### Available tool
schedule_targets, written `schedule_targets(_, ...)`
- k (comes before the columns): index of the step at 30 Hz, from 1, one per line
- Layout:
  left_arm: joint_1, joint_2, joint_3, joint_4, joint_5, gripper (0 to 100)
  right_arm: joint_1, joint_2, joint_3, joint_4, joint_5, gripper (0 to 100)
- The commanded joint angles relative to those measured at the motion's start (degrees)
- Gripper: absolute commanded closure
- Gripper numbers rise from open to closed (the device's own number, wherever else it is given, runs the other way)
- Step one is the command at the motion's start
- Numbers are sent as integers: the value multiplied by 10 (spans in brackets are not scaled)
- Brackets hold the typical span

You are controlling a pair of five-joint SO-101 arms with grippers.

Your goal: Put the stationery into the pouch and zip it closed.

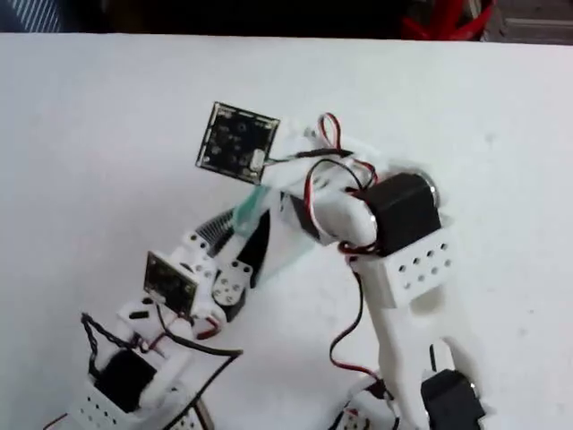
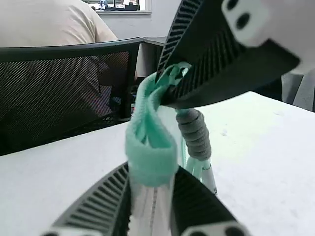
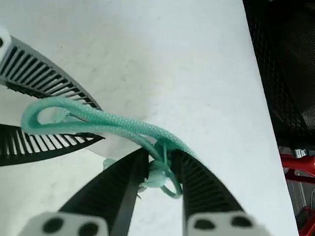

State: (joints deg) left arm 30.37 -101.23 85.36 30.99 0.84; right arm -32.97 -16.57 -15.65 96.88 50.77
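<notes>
The pouch is pale and see-through, with a mint-green fabric tab at its end. My left gripper is shut on that tab. A mint zip-pull cord runs from the tab to my right gripper, which is shut on the cord's knotted end. From the left wrist view the right gripper sits just above the tab. A grey ribbed pen grip shows beside the tab. In the high view both grippers meet over the mint tab mid-table, the pouch lying under them.
The white table has free room to the left, right and far side of the arms. A black mesh chair stands beyond the table's far edge. Something red lies off the table at the back right.
</notes>
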Motion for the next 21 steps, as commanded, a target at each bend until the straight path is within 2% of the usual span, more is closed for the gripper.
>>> schedule_targets(1,8,3,-1,-2,-4,976,-3,-2,3,9,3,980)
schedule_targets(7,8,3,-1,-4,-4,976,-1,-73,3,8,2,980)
schedule_targets(9,8,3,-1,-4,-4,976,-6,-79,6,8,-20,980)
schedule_targets(13,8,3,-1,-3,-3,976,-47,-78,3,11,-66,980)
schedule_targets(21,9,3,-1,-2,-4,976,-161,-76,4,11,-111,980)
